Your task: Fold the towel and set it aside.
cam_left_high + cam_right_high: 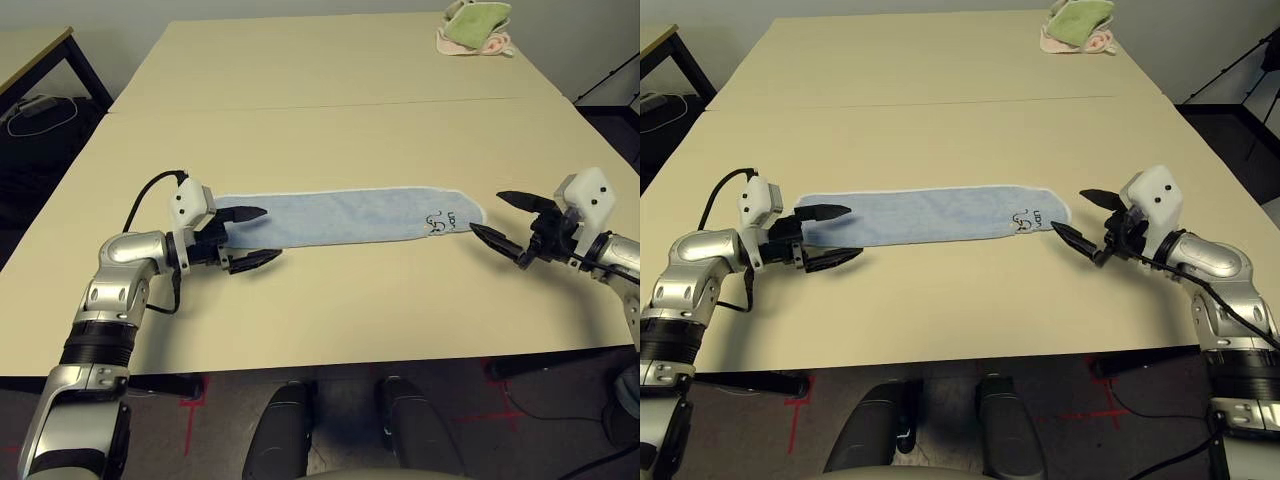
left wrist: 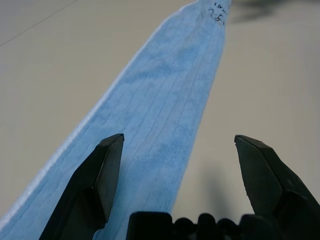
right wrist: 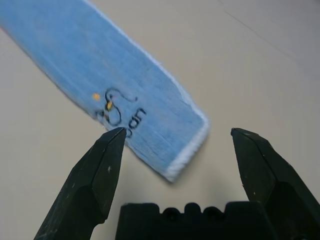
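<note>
The light blue towel lies flat on the tan table as a long narrow strip running left to right, white edging along its rim and a small dark embroidered mark near its right end. My left gripper stands open at the strip's left end, one finger over the cloth and the other just in front of it, holding nothing. My right gripper is open just off the towel's right end, its fingertips a short way from the edge, with nothing between them.
A bundle of green and pink cloths sits at the table's far right corner. A seam crosses the tabletop behind the towel. A dark-framed side table stands at the far left, with a cable on the floor.
</note>
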### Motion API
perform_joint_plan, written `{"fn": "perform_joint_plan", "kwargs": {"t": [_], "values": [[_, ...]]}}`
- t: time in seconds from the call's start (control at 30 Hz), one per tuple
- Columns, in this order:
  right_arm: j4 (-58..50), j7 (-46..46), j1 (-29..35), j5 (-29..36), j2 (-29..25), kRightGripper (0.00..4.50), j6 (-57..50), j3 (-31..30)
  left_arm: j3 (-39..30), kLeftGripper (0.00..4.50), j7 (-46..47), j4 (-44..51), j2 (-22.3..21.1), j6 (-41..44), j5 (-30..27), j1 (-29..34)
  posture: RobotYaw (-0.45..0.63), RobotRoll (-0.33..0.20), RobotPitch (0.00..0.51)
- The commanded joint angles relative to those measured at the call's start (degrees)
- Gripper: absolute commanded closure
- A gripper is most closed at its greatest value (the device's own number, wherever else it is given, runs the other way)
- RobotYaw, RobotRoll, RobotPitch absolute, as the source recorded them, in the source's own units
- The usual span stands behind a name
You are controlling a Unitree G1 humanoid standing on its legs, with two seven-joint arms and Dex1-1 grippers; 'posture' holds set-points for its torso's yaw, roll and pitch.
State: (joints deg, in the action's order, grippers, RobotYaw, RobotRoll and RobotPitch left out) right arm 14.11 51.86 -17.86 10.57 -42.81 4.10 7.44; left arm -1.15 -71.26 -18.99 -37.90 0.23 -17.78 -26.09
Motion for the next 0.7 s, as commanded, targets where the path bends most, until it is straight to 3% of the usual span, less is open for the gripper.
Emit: {"fn": "perform_joint_plan", "kwargs": {"t": [0.03,0.17,0.27,0.5,0.7], "values": [[3.96,-0.46,0.3,-4.52,-0.86,0.0,8.58,-1.83,0.56,0.01,0.35,0.99,0.3,0.6,0.25,0.38,0.01,0.0,0.132],[7.39,-4.24,0.97,-9.68,-1.12,0.0,17.82,-2.65,0.24,0.01,1.27,2.24,0.42,1.87,-0.13,0.48,0.01,0.0,0.131],[7.39,-6.46,1.69,-6.73,1.71,0.0,17.23,-1.0,0.03,0.01,1.83,2.81,0.33,2.46,-0.29,0.7,0.01,0.0,0.132],[-11.17,-11.32,8.98,25.93,10.69,0.0,-26.48,9.26,0.03,0.01,2.37,3.78,0.09,3.88,-0.43,1.21,0.01,0.0,0.132],[-19.27,-24.05,12.06,43.47,17.84,0.0,-46.83,15.92,0.16,0.01,2.52,4.07,0.2,4.86,-0.43,0.84,0.01,0.0,0.132]]}}
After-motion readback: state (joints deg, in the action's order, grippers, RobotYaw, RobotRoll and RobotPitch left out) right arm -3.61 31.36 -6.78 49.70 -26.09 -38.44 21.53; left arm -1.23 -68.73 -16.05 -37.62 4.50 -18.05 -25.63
